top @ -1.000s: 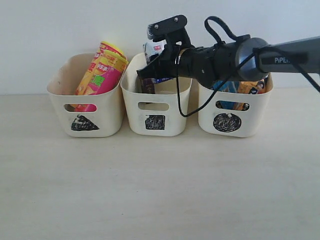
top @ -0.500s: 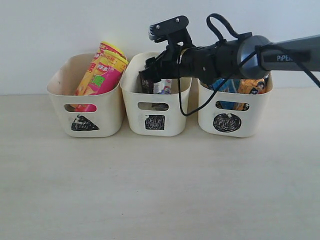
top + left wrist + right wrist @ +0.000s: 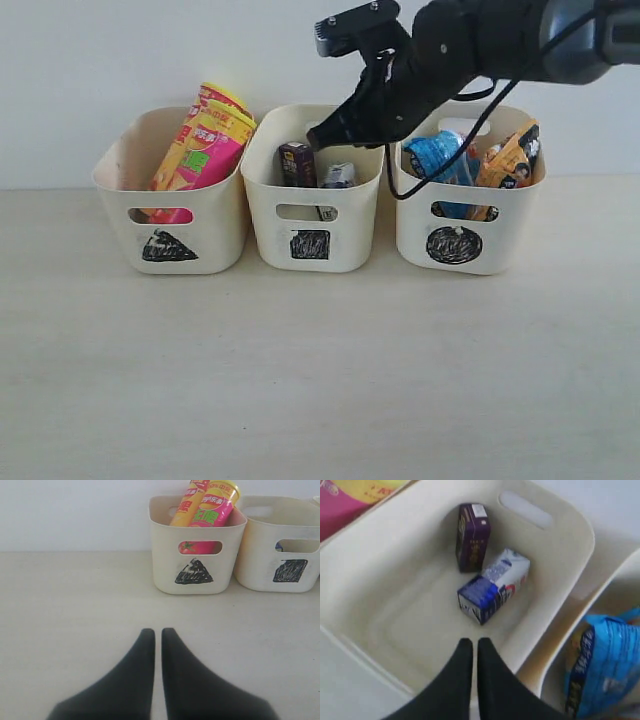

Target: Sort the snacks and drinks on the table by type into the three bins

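Three cream bins stand in a row at the back of the table [image 3: 320,380]. The triangle bin [image 3: 170,245] [image 3: 195,575] holds the yellow-red canister [image 3: 185,150] [image 3: 186,505] and the pink-yellow canister [image 3: 212,150] [image 3: 215,505]. The square bin [image 3: 311,245] [image 3: 560,565] holds the dark purple carton [image 3: 297,165] [image 3: 471,537] and the white-and-blue carton [image 3: 339,175] [image 3: 492,585]. In the circle bin [image 3: 455,245] sit the blue bag [image 3: 437,160] [image 3: 600,670] and the orange-black bag [image 3: 510,160]. My right gripper [image 3: 318,140] [image 3: 475,642] hangs shut and empty above the square bin. My left gripper [image 3: 154,632] is shut and empty over the table.
A plain white wall [image 3: 100,60] rises right behind the bins. The right arm [image 3: 480,40] reaches in from the upper right above the circle bin.
The right gripper let the white-and-blue carton drop into the square bin, then moved sideways and shut. The left gripper has not moved.
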### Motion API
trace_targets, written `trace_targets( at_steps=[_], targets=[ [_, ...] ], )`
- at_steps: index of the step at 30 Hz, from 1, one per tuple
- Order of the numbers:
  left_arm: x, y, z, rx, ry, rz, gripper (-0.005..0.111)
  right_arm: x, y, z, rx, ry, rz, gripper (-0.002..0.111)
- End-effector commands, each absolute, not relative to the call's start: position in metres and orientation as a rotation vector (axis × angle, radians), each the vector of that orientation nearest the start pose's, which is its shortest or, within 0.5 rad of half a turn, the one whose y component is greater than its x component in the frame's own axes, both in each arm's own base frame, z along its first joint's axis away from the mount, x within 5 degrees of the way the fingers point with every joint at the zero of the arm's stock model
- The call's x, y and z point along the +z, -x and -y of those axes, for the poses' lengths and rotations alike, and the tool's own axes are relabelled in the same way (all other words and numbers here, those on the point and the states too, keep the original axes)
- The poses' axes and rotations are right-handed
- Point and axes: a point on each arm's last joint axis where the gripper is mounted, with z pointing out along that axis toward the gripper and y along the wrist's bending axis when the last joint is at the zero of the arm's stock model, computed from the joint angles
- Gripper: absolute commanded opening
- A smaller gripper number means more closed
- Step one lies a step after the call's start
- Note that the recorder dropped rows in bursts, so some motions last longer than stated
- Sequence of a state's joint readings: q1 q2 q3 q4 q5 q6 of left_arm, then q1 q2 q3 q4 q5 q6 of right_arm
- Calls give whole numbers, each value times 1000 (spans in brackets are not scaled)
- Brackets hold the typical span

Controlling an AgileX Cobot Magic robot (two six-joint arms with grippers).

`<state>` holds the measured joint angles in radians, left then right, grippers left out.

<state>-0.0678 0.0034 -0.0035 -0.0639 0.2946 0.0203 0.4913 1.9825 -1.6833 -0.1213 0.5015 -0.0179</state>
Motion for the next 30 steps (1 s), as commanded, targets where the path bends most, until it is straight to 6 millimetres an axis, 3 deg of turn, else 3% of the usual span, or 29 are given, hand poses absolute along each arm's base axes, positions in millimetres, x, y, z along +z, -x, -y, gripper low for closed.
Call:
trace_targets(
  at_steps=[1,6,8,13,15,17,21,25,30],
  targets=[
    [187,-54,5,-93,-30,-1779,4,288,-398,-202,57,707,-2320,0],
    [187,-54,5,-93,-30,-1779,4,293,-382,-186,-85,764,-2461,0],
    [187,-54,5,-93,-30,-1779,4,295,-374,-168,-94,722,-2513,0],
    [187,-54,5,-93,-30,-1779,4,303,-349,-115,-100,537,-2536,0],
    [187,-54,5,-93,-30,-1779,4,309,-325,-72,-113,391,-2517,0],
    [187,-54,5,-93,-30,-1779,4,308,-305,-44,-128,283,-2503,0],
    [187,-54,5,-93,-30,-1779,4,295,-270,-4,-161,132,-2467,0],
    [187,-54,5,-93,-30,-1779,4,291,-236,9,-131,6,-2324,0],
    [187,-54,5,-93,-30,-1779,4,310,-182,6,-44,-72,-2037,0]
  ],
)
